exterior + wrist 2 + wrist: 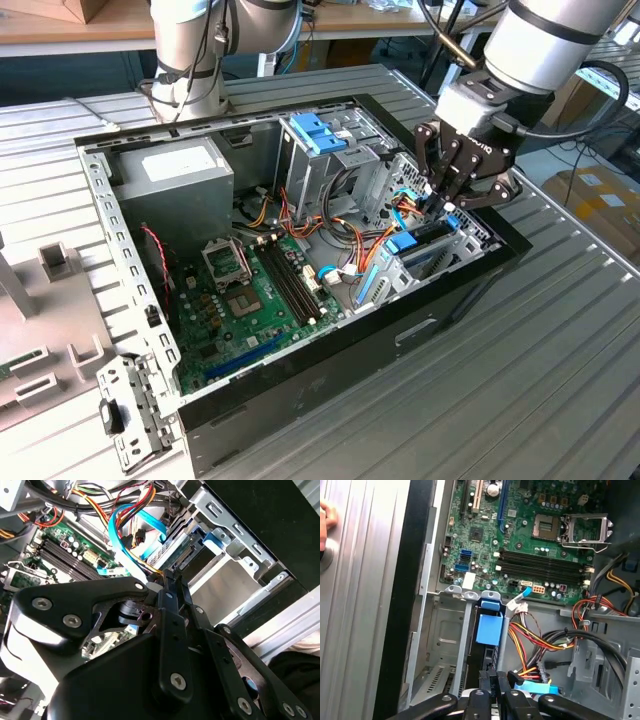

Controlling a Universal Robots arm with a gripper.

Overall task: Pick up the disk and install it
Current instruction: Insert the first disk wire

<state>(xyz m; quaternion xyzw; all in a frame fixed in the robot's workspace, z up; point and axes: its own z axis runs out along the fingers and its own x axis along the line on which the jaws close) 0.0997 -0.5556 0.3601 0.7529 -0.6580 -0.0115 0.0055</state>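
The arm [540,45] is angled down into the open case [300,400]; the gripper [447,192] is pressed together above the disk [489,630], seated in its bay.

Setting: robotics lab or hardware-assembly workshop. Evidence in the exterior view: an opened desktop computer case [300,270] with exposed green motherboard [250,300] lies at frame centre on a ribbed metal worktable [520,380]; industrial robot arms are at upper left and upper right, with wooden benches [70,25] along the top edge. Cardboard boxes [600,200] sit at the right edge, and loose metal brackets [135,410] lie on the table at lower left.
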